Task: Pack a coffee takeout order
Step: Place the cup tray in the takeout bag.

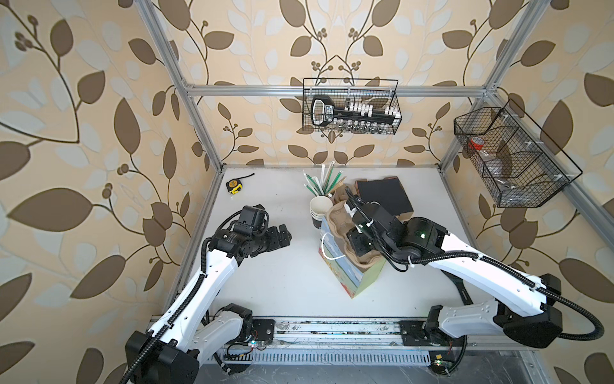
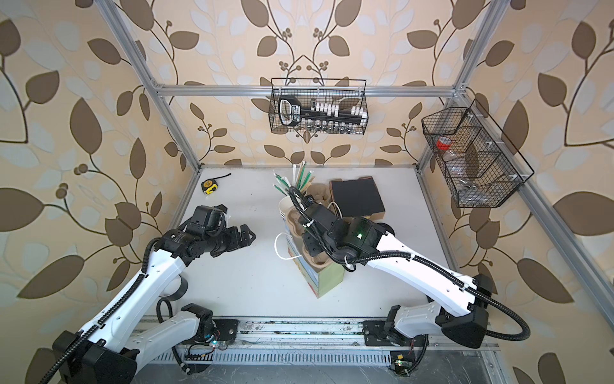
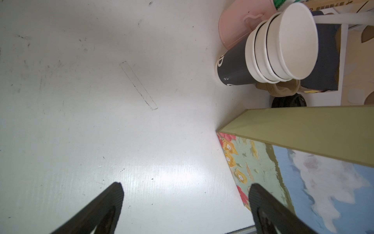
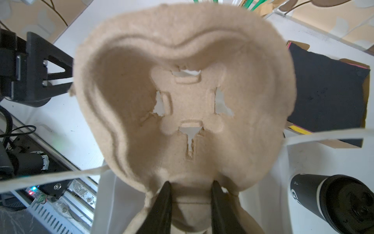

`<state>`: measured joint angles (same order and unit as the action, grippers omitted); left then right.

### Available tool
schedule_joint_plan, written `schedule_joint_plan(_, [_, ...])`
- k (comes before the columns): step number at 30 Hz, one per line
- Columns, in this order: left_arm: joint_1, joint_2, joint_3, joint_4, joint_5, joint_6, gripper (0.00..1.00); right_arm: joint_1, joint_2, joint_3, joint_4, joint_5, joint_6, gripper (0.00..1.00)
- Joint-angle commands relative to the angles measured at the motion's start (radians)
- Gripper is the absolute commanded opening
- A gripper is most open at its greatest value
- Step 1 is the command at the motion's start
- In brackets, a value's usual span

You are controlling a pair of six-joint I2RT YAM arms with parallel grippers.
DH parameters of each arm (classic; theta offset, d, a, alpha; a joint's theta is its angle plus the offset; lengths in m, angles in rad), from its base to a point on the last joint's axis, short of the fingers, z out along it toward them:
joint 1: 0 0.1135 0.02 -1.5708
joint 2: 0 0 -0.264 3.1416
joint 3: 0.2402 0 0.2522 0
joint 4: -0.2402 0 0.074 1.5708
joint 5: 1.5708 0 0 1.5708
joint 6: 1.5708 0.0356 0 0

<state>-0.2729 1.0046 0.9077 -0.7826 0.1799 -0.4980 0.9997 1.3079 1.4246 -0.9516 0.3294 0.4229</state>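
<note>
While the right gripper [image 4: 191, 183] is clamped on the web between the wells of the tan pulp carrier [image 4: 182, 101], the carrier lies tilted across the open mouth of the paper gift bag [image 1: 357, 279]. It is not yet seated inside. The bag stands right of the table [image 1: 282, 282] centre.

**Carrier.** Expect a light, fairly stiff part with a rough, non-slip surface. The pulp is brittle at thin sections, and the tabs around the cup well are torn. Grip the outer rim or the solid web between wells, never the tabs. A hold at the middle lets either end sag or swing, so lower it level.

**Bag.** It is light and likely to tip or shift under side load. The left gripper [image 3: 186, 186] has its jaws spread and is empty. It sits above bare table just left of the bag, well placed to steady a wall.

**Lidded cup.** The black cup with its lid [image 4: 323, 200] sits just right of the bag. From this angle it cannot be told for certain whether it stands upright. Its paper wall crushes easily, so take it around the body below the lid, not by the lid.

**Dark box.** The dark-topped cardboard box lies flat, far and right of the bag. Judge it thick and stiff, and grip it at an edge.
</note>
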Motion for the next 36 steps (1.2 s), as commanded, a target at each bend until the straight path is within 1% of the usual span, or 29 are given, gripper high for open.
schedule_joint_plan(1, [0.012,0.000,0.046,-0.012,0.002,0.023,0.99,0.004,-0.044,-0.041,0.029,-0.020,-0.038,0.29])
schedule_joint_plan(8, [0.012,0.000,0.048,-0.012,0.003,0.023,0.99,-0.035,-0.018,-0.107,0.033,-0.068,-0.047,0.29])
schedule_joint_plan(11, [0.012,0.000,0.048,-0.012,0.002,0.024,0.99,-0.063,-0.001,-0.121,0.033,-0.113,-0.054,0.29])
schedule_joint_plan(21, [0.012,0.000,0.050,-0.014,0.001,0.024,0.99,-0.064,0.070,-0.101,-0.007,-0.115,-0.075,0.29])
schedule_joint_plan(27, [0.012,-0.001,0.051,-0.014,0.000,0.026,0.99,-0.043,0.121,-0.079,-0.043,-0.063,-0.069,0.30])
schedule_joint_plan(32, [0.012,-0.003,0.051,-0.014,0.001,0.026,0.99,-0.047,0.139,-0.111,-0.001,-0.095,-0.071,0.31])
schedule_joint_plan(36, [0.012,-0.003,0.051,-0.014,0.001,0.027,0.99,-0.058,0.183,-0.121,0.003,-0.105,-0.073,0.32])
